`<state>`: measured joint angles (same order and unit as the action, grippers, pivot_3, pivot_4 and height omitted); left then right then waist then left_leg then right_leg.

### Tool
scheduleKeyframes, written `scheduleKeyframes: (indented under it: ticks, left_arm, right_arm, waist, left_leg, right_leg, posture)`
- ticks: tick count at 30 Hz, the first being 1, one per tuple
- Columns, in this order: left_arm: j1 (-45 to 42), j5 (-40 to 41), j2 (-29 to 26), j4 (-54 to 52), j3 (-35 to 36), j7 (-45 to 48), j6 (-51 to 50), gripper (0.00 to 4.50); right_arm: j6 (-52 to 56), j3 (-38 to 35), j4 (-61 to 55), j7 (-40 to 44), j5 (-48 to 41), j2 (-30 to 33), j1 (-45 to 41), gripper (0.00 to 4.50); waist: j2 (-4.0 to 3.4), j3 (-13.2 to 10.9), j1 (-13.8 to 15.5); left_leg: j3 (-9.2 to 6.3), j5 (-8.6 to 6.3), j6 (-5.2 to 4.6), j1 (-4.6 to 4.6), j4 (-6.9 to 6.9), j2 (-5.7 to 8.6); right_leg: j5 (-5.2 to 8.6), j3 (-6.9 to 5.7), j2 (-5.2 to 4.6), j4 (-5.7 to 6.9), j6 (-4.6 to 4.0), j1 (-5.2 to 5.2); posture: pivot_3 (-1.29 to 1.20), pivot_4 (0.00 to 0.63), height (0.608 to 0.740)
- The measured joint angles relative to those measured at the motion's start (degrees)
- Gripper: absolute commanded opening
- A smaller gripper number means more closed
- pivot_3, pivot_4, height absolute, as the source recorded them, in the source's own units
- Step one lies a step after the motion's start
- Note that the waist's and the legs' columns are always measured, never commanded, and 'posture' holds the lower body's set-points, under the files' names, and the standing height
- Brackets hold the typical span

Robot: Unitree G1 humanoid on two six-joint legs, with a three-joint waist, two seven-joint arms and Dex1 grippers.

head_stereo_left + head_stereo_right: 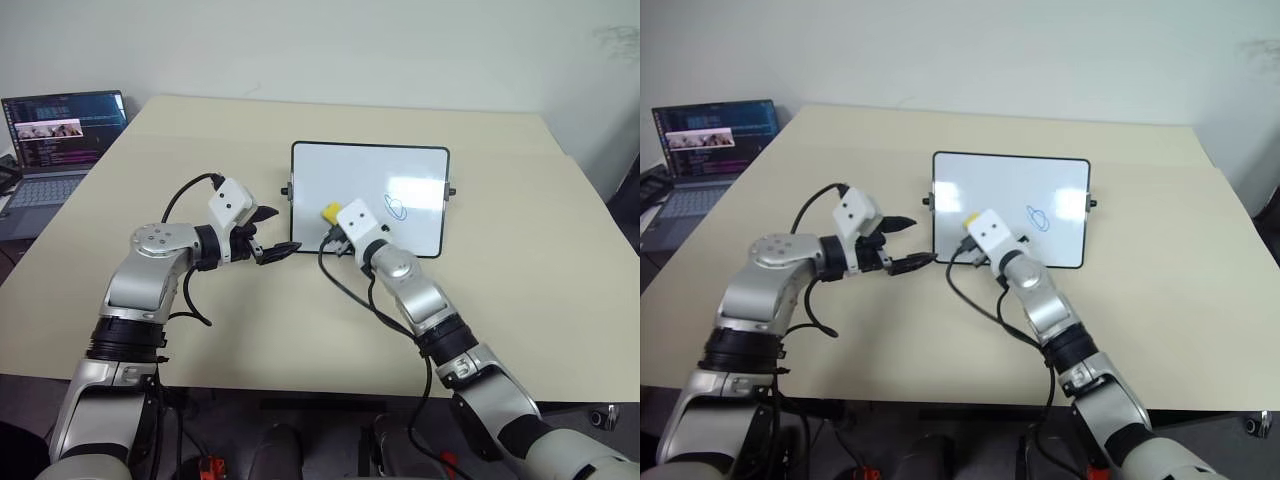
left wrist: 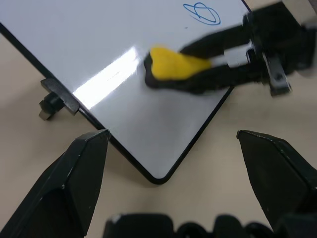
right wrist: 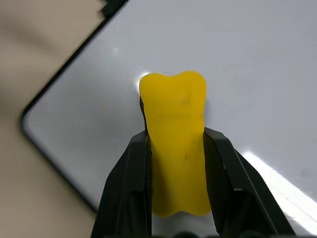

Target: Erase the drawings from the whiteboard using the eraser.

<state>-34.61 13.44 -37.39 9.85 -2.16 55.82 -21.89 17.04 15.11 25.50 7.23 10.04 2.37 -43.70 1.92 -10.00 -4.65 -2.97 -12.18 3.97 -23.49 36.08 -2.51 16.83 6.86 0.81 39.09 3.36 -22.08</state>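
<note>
The whiteboard (image 1: 345,170) lies flat in the middle of the tan table, black-framed, with a small knob (image 2: 48,107) on its short side. One blue looped drawing (image 1: 397,207) sits on its right half, also clear in the left wrist view (image 2: 202,13). My right gripper (image 3: 176,136) is shut on the yellow eraser (image 1: 329,211), whose dark underside seems to rest on the board's near left part, left of the drawing. My left gripper (image 1: 280,231) hangs open and empty just off the board's near left corner (image 2: 157,178).
An open laptop (image 1: 60,140) stands at the table's far left corner. Bare tan table (image 1: 530,260) surrounds the board on all sides, with the near table edge close in front of my arms.
</note>
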Motion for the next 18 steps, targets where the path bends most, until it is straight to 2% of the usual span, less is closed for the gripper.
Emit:
scheduleKeyframes:
  ticks: [6,11,18]
  left_arm:
    - [-0.6,0.0,0.0,0.2,0.0,0.0,0.1,4.50]
    - [-0.8,-0.1,0.0,0.4,0.0,0.0,0.2,4.50]
    - [-1.0,-0.2,0.0,1.0,0.0,0.1,0.2,4.50]
  right_arm:
    - [-0.3,-2.0,1.7,-3.7,-0.1,0.3,-1.0,1.07]
    - [-0.3,-3.4,2.4,-6.0,-0.1,1.5,-1.3,1.07]
    - [-0.5,-5.0,1.9,-6.5,-0.2,2.9,-0.8,1.05]
  waist:
    - [0.07,0.0,0.1]
    - [0.07,0.0,0.2]
    - [0.09,0.1,0.2]
  left_leg:
    - [-0.06,0.01,0.00,0.10,0.01,0.01]
    - [-0.07,0.00,0.00,0.60,0.00,0.04]
    - [-0.06,0.01,0.00,0.64,0.00,0.03]
  right_leg:
    - [0.00,-0.04,0.00,-0.01,0.01,0.14]
    - [0.11,-0.04,-0.03,-0.11,0.15,0.70]
    - [0.16,-0.02,-0.02,-0.10,0.23,0.72]
  posture:
    - [0.00,0.150,0.740]
    - [0.00,0.150,0.740]
    - [0.00,0.150,0.740]
